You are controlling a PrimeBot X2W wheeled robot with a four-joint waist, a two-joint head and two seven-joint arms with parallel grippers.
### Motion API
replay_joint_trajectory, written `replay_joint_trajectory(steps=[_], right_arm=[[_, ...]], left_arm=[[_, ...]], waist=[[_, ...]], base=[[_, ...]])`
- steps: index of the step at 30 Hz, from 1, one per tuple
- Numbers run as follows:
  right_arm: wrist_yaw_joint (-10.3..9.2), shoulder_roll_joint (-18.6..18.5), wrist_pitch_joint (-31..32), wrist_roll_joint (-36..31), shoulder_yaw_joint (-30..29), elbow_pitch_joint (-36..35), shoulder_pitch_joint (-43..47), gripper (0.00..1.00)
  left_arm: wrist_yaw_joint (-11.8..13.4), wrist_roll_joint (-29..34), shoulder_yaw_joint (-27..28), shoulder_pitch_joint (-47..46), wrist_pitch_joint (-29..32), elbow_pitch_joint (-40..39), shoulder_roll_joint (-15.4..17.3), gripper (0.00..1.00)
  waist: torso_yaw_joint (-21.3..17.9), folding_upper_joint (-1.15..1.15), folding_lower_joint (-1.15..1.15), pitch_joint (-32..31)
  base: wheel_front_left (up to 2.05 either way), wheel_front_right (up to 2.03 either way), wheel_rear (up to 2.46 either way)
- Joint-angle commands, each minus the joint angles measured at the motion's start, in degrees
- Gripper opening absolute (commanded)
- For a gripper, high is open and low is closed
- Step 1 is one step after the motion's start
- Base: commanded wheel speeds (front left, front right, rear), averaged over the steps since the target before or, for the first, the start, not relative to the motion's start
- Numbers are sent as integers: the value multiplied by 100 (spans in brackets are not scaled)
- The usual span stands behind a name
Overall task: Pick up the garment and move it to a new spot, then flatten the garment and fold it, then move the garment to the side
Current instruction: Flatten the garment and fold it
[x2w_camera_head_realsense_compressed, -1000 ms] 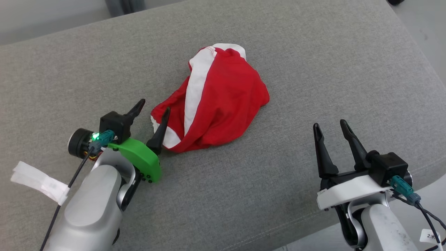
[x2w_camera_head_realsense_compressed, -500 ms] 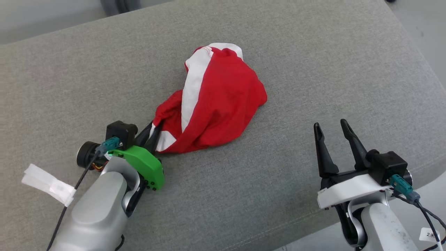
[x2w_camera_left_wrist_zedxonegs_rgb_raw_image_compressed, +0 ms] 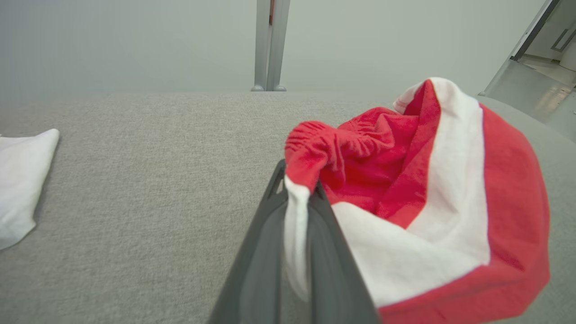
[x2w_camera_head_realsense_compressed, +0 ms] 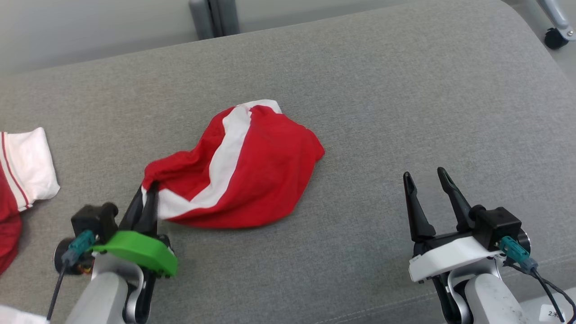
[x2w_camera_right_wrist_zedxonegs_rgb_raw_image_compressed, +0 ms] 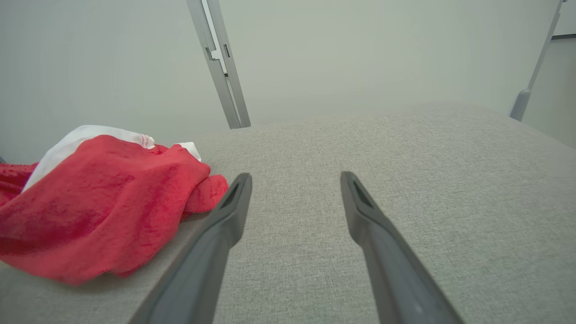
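Grey cushion (x2w_camera_head_realsense_compressed: 405, 90): left pincer (x2w_camera_head_realsense_compressed: 146, 193) pinches garment (x2w_camera_head_realsense_compressed: 252, 175) by its half-hidden corner, right pincer (x2w_camera_head_realsense_compressed: 424, 174) spread.

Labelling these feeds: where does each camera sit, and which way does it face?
Head view: on the head, looking forward and down at the grey cushion and the garment; left claw shut on the garment, right claw open.
Left wrist view: on the left wrist, looking along its fingers pinching the garment's edge.
Right wrist view: on the right wrist, looking along its spread fingers across the cushion.
All three show the garment.
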Motion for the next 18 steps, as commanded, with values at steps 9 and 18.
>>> replay_joint_trajectory(steps=[9,18], right_arm=[[3,-10,-10,-44,-39,66,115,100],[3,-12,36,-30,46,90,179,100]], left_arm=[[48,159,484,1128,-3,-378,-290,100],[10,916,1153,1256,-2,-1292,-528,100]], waist=[[469,0,0,-256],[739,0,0,-535]], base=[[0,0,0],[0,0,0]])
